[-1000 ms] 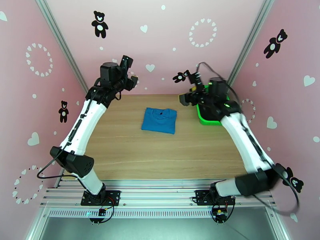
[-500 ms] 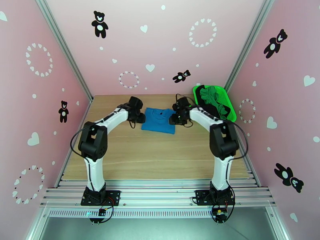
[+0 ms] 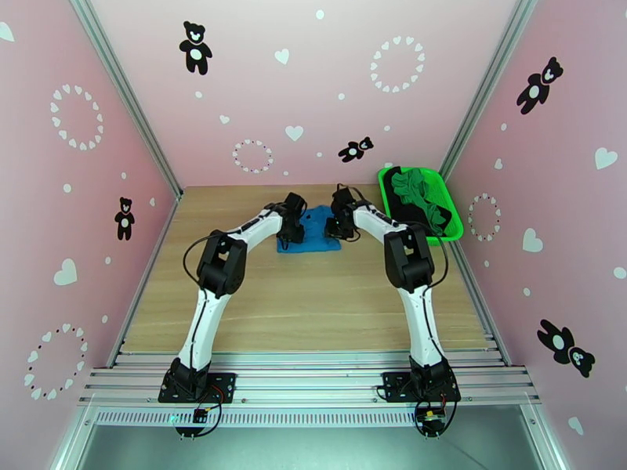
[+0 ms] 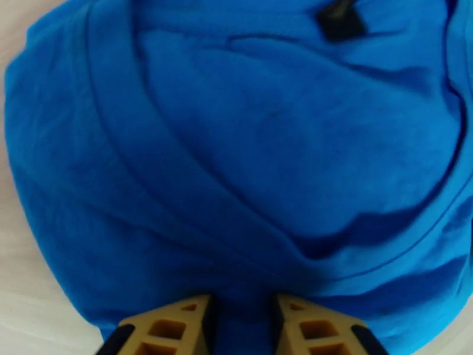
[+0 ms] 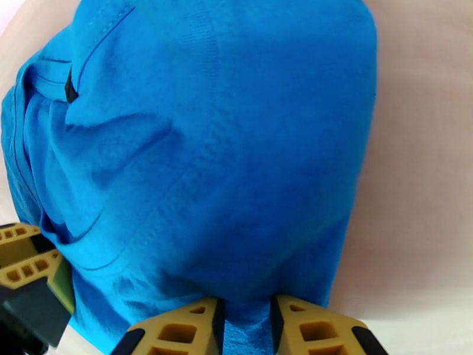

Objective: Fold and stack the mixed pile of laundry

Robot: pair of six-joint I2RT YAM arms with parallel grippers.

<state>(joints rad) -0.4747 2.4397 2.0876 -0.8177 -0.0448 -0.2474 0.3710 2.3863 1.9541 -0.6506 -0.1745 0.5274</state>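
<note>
Left gripper (image 4: 242,309): fingers are pinching a fold at the near hem of the blue T-shirt (image 3: 316,235), with cloth sitting between the two pads, so it is clamping fabric rather than standing apart. Right gripper (image 5: 245,312): same story, fingers are closing on a bunched ridge of the shirt's edge, gripping it.

Shirt is lying bunched directly between the two grippers, and each tool is biting an opposite side. Long axis is running gripper to gripper, across the table (image 3: 298,307). The black neck label (image 4: 337,18) is sitting far ahead of the left fingers and off to the right in that wrist view. From the right wrist it is showing ahead and to the left, so the collar end is pointing away from both sets of fingertips. Cloth is humping up between the grips, with creases running across it.

The left fingers are showing at the left edge of the right wrist view, close beside the shirt's hem.

Room: bare wood is lying open behind both tools toward the arm bases. Outboard of the right gripper, the green basket (image 3: 382,182) is sitting near, holding the black garment (image 3: 407,209) and the green garment (image 3: 411,184). Outboard of the left gripper the tabletop is running open to the side wall.
</note>
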